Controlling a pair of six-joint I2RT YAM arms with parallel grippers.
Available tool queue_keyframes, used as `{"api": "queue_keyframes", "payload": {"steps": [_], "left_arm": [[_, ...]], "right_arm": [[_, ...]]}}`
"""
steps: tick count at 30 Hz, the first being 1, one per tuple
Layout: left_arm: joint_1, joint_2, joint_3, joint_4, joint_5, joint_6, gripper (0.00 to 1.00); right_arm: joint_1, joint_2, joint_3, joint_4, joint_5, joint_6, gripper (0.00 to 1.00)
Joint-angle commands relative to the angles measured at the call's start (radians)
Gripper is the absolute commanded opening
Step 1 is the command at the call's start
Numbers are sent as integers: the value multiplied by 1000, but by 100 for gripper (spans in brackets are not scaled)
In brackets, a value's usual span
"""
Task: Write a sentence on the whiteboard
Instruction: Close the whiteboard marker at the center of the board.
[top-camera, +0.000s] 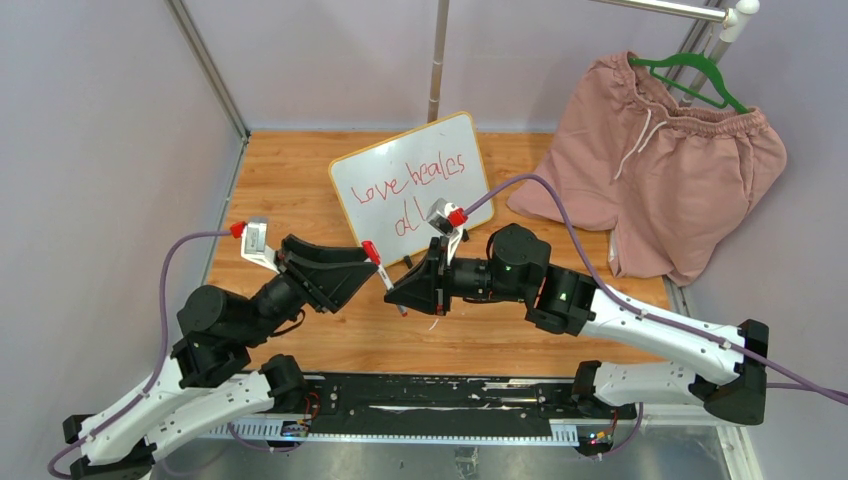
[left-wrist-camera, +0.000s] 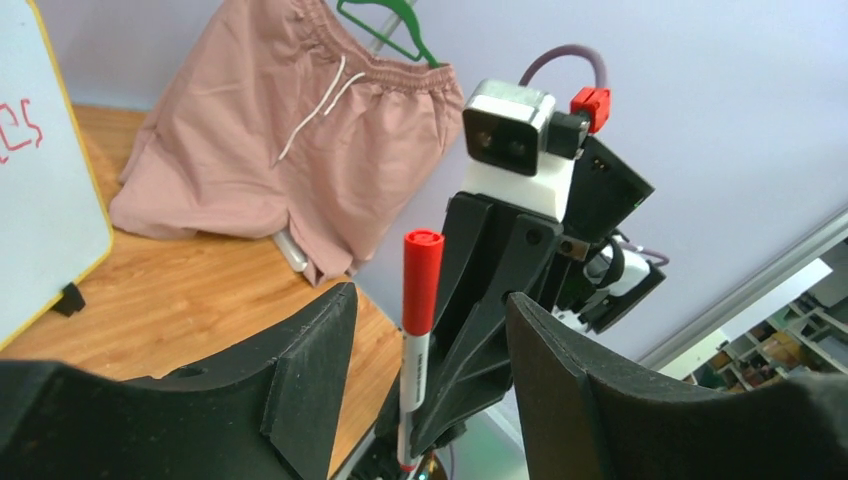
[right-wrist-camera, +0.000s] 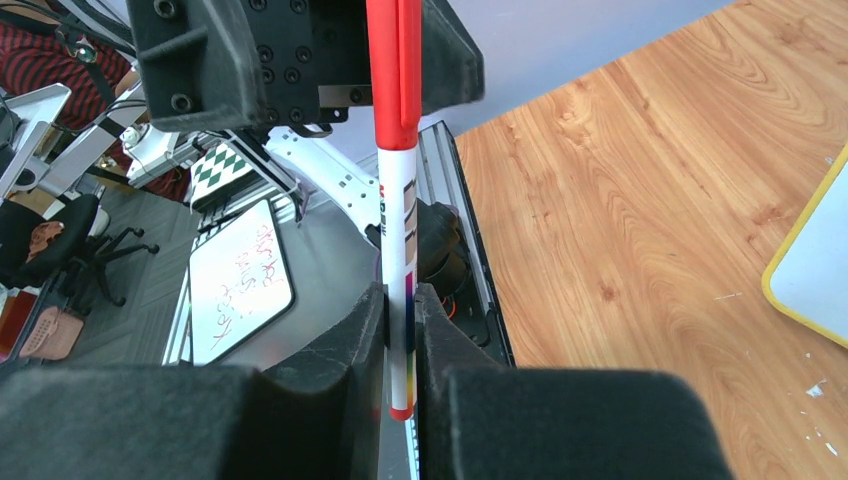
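Note:
The whiteboard (top-camera: 452, 132) stands tilted at the back of the wooden table, and its yellow-framed edge (left-wrist-camera: 45, 210) shows in the left wrist view. The sentence (top-camera: 412, 182), in red cursive, reads roughly "love heales all". A red-capped marker (top-camera: 385, 272) hangs in front of the board with my right gripper (top-camera: 402, 290) shut on its white barrel (right-wrist-camera: 397, 250). My left gripper (left-wrist-camera: 430, 300) stands open, one finger on each side of the red cap (left-wrist-camera: 421, 275) without touching it.
Pink shorts (top-camera: 665, 160) on a green hanger (top-camera: 700, 72) lie at the back right, partly on the table. A metal pole (top-camera: 437, 60) rises behind the board. The arms' mounting rail (top-camera: 450, 395) runs along the near edge.

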Motion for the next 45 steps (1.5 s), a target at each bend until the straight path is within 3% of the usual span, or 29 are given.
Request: {"api": "queue_keyframes", "payload": {"steps": [1, 4, 6, 14, 17, 21, 23, 27, 30, 31, 37, 42, 44, 45], "left_arm": [[-5, -1, 28, 45, -26, 10, 57], [-4, 0, 13, 64, -27, -6, 44], [-5, 1, 4, 72, -22, -8, 42], [-5, 40, 14, 49, -11, -9, 54], [-5, 53, 17, 43, -5, -10, 54], [-5, 45, 8, 57, -16, -11, 33], [-4, 42, 4, 60, -21, -6, 27], [-5, 38, -5, 51, -27, -5, 2], [-5, 31, -22, 57, -34, -15, 0], [-5, 29, -28, 59, -34, -16, 0], [-5, 31, -44, 65, -32, -29, 0], [-5, 33, -53, 77, -21, -44, 0], [-5, 35, -58, 82, -16, -47, 0], [-5, 36, -62, 85, -16, -48, 0]], "right_arm": [[10, -23, -12, 18, 1, -6, 0], [10, -23, -15, 19, -3, -8, 0], [10, -23, -15, 19, -4, -7, 0], [14, -11, -2, 6, -25, -16, 0], [17, -11, 0, 4, -29, -20, 0], [18, -12, 1, -5, -29, -23, 0], [18, -15, -3, -9, -30, -25, 0], [18, -26, -12, -9, -14, -24, 1], [18, -37, -15, 10, 24, -14, 30], [18, -37, -13, 15, 40, -12, 35], [17, -16, -4, 57, 97, 9, 48], [18, 22, 27, 48, 94, 10, 43], [16, 30, 33, 41, 100, 15, 36], [13, 35, 41, 23, 106, 21, 26]]}}
